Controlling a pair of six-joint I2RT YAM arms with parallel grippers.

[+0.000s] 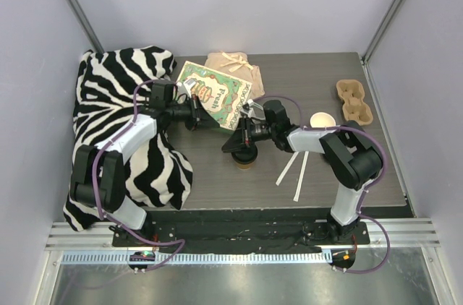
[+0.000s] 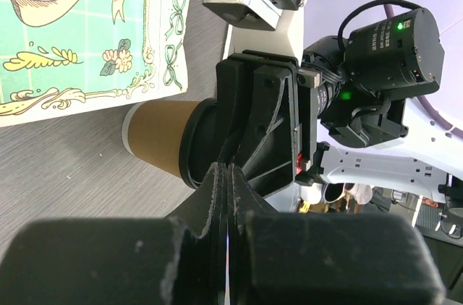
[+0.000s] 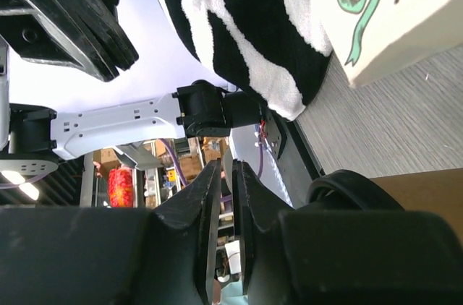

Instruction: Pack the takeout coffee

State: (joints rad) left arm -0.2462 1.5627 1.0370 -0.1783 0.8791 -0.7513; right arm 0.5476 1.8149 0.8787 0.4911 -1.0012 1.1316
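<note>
The takeout coffee (image 1: 247, 160), a kraft-brown cup with a black lid, stands upright mid-table in the top view. In the left wrist view its brown wall (image 2: 153, 136) and lid (image 2: 197, 152) show just beyond my fingertips. My right gripper (image 1: 236, 145) is slightly open and sits directly over the lid. In the right wrist view its tips (image 3: 226, 175) are slightly apart with a thin slit and hold nothing, and the lid (image 3: 352, 188) lies beside them. My left gripper (image 1: 196, 117) is shut and empty (image 2: 228, 175), to the left of the cup by the green printed paper bag (image 1: 214, 93).
A zebra-striped cloth (image 1: 119, 102) covers the left side. A tan cloth pouch (image 1: 233, 68) lies behind the bag. An open brown cup with a pale inside (image 1: 323, 120), a cardboard cup carrier (image 1: 353, 100) and two white sticks (image 1: 294, 169) lie to the right.
</note>
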